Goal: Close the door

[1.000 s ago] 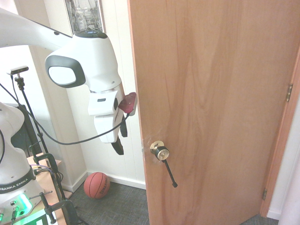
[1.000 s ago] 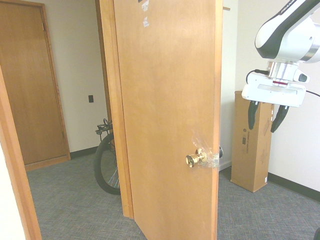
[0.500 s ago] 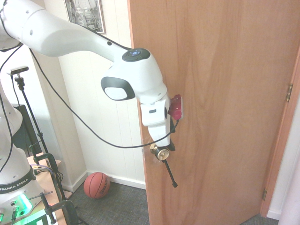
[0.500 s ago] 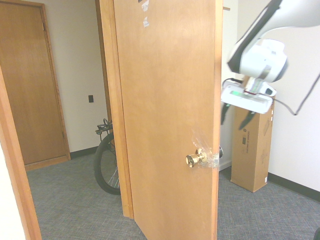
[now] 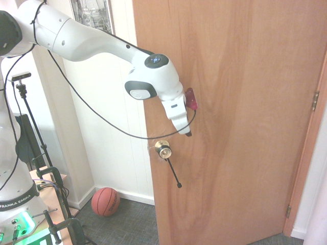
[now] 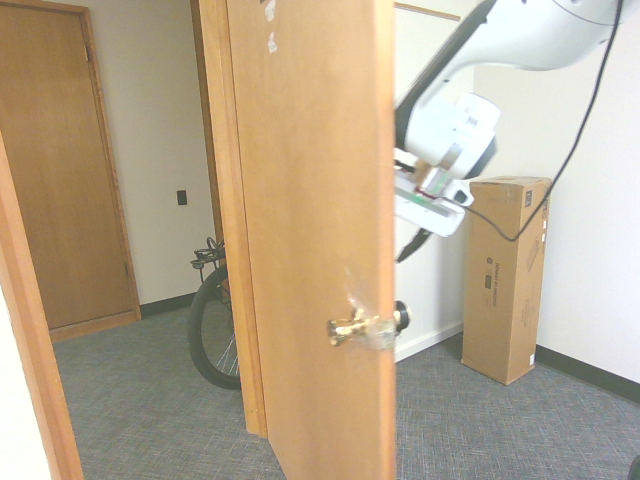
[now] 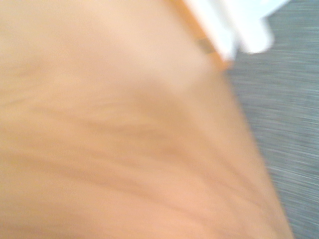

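1 door (image 5: 240, 112) fills most of my first exterior view, light-brown wood grain, hinged on the frame at the picture's right and standing partly open. Its free edge sits in front of the white panelled wall (image 5: 110, 132). Brass knob (image 5: 163, 150) is near that free edge, with a thin black rod (image 5: 173, 173) hanging from it at a slant.

Gripper (image 5: 187, 133) is against the door face just above the knob, pointing down. The fingers are wide open; they're small and dark against the wood, and the second exterior view partly hides them behind the door edge.

Wrist view is blurred: mostly wood grain (image 7: 124, 139) up close, grey carpet (image 7: 284, 109) to one side.

Also in view: basketball (image 5: 106, 201) on the floor by the wall, cardboard box (image 6: 505, 275) standing upright against the far wall, bicycle wheel (image 6: 212, 330) behind the door.
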You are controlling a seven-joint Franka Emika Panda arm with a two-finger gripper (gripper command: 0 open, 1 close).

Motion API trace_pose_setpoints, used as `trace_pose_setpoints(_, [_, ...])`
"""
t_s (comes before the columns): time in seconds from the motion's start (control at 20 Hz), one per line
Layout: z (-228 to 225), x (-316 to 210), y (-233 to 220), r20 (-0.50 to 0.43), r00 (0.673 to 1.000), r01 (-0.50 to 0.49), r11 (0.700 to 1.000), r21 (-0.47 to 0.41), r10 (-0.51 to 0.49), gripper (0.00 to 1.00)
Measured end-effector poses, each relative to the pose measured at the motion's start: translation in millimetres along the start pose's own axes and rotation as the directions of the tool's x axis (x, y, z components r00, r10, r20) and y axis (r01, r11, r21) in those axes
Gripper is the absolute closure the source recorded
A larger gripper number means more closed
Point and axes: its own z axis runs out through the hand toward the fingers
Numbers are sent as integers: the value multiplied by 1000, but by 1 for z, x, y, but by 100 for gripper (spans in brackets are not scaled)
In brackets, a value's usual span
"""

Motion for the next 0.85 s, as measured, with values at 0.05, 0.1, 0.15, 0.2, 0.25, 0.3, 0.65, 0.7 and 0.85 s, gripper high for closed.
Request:
trace_pose_setpoints(0.05, [7,-26,-23,5,999,39,999,17,-39,0])
trace_pose_setpoints(0.1, [14,-59,-47,14,997,78,996,35,-79,0])
trace_pose_setpoints(0.15, [21,-92,-69,23,993,119,992,50,-120,0])
trace_pose_setpoints(0.2, [30,-127,-89,32,987,152,987,60,-154,0])
trace_pose_setpoints(0.25, [41,-163,-110,44,981,186,980,70,-190,0])
trace_pose_setpoints(0.3, [52,-202,-131,60,973,219,972,81,-224,0])
trace_pose_setpoints(0.65, [90,-358,-225,32,944,320,934,159,-328,0])
trace_pose_setpoints(0.7, [88,-352,-235,22,943,325,932,161,-333,0])
trace_pose_setpoints(0.85, [90,-329,-230,9,928,370,924,99,-373,0])
